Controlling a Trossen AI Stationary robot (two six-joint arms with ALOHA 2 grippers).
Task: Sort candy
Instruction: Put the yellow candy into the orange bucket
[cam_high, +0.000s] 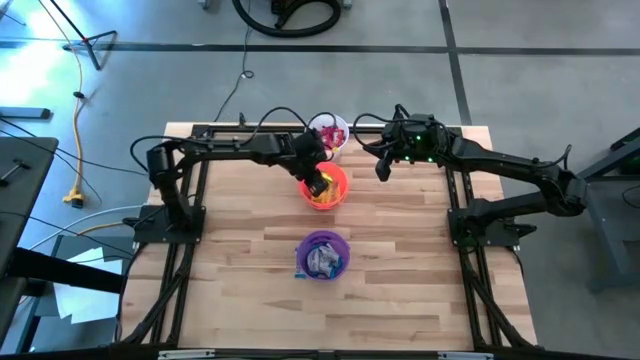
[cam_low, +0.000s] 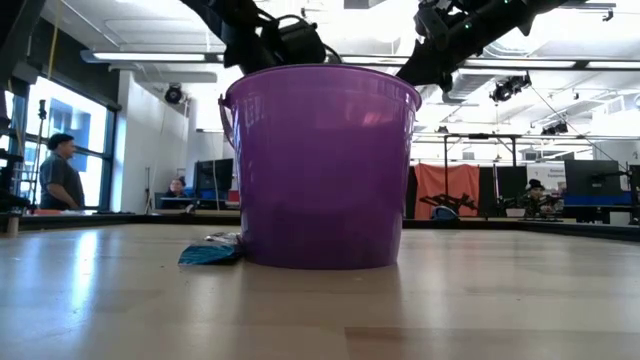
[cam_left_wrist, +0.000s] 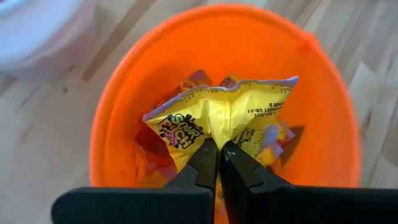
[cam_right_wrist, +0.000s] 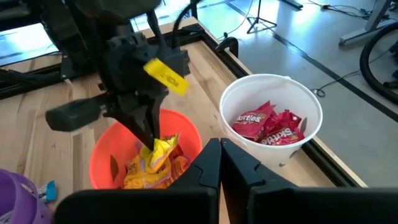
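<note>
While the left gripper (cam_left_wrist: 217, 152) hangs over the orange cup (cam_high: 324, 186), we see its two dark fingers pinching the edge of a yellow candy packet (cam_left_wrist: 227, 115). The packet dangles just inside the cup's mouth, above a heap of other yellow packets (cam_right_wrist: 155, 168) already lying in the bottom. We judge it is held this low so that it falls among its own colour when let go.

From above, three round cups stand on the wooden table (cam_high: 420, 280). The white cup (cam_high: 329, 133) is at the far edge, the orange cup is just in front of it, and the purple cup (cam_high: 322, 254) stands nearer us, well apart from the other two. The white cup holds red packets (cam_right_wrist: 270, 124). The purple cup holds blue-white packets (cam_high: 322, 260). So each colour has its own cup, and the sorting looks far along.

At table height, one blue packet (cam_low: 210, 252) lies on the wood, touching or just beside the purple cup's base. We judge it belongs in that cup and remains to be picked up.

The right gripper (cam_right_wrist: 219, 158) waits in the air beside the white cup, to its right, with its fingers pressed together and nothing between them. It stays clear of the orange cup, which leaves the left arm room to work.
</note>
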